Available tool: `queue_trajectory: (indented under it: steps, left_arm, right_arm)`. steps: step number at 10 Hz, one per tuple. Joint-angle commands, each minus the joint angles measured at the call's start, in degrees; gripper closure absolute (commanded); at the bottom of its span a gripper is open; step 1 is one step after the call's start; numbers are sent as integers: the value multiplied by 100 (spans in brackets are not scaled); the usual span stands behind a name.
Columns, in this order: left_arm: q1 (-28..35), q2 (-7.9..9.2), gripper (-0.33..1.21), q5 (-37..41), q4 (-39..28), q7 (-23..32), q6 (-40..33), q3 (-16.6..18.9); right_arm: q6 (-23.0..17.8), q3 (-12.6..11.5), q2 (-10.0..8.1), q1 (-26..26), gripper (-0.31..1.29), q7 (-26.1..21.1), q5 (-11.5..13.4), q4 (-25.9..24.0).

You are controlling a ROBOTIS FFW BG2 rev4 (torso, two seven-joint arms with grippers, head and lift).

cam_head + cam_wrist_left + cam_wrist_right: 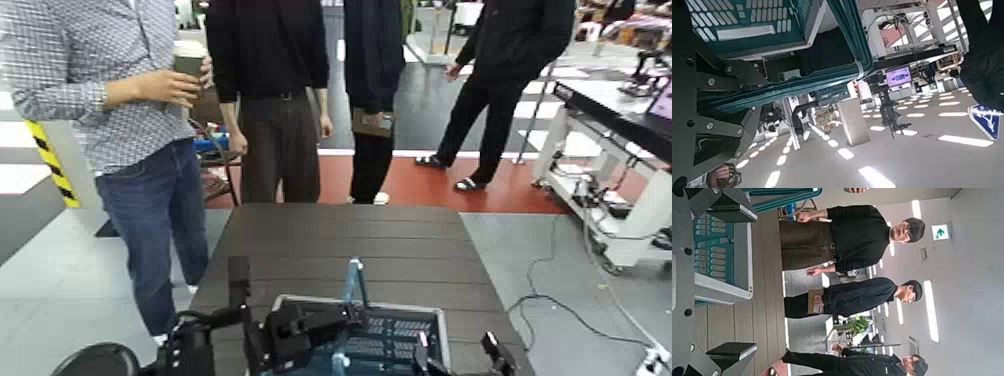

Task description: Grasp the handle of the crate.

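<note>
Two grippers: both are being shown at the 6 o'clock edge of the head view, by the crate.
Crate: a teal-blue basket with lattice walls and a light grey rim is being supported on the near end of the table, at about 6 o'clock in the head view.
Handle: a thin teal-blue bail is being seen standing upright above the crate's rim, rising toward 12 o'clock from the basket's left half.
Left gripper: it is being held above the basket, at the middle of the handle's top bar; in the left wrist view the teal bail is being seen running between the dark fingers, which are being pressed closed upon it.
Right gripper: it is being held over the crate's near-right corner, at about 5 o'clock; its two dark fingers are being kept spread apart with nothing between them, the crate wall being visible in the gap.
Table: a dark slatted top is being shown bearing the crate.
Persons: four standing figures are being shown beyond the table's far edge, from 10 to 2 o'clock; the one at 10 o'clock is being seen holding a cup.
</note>
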Motion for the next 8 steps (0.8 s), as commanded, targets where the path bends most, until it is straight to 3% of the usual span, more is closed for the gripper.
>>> queue_trajectory:
  steps: [1,8]
  left_arm:
    - [-14,-7,119,45,39,-11,-23,-41]
    - [-14,-42,119,45,74,-46,-49,-41]
  right_arm:
    - [13,18,-18,-10,15,-53,42,2]
    - [154,44,-70,-27,15,-132,139,-60]
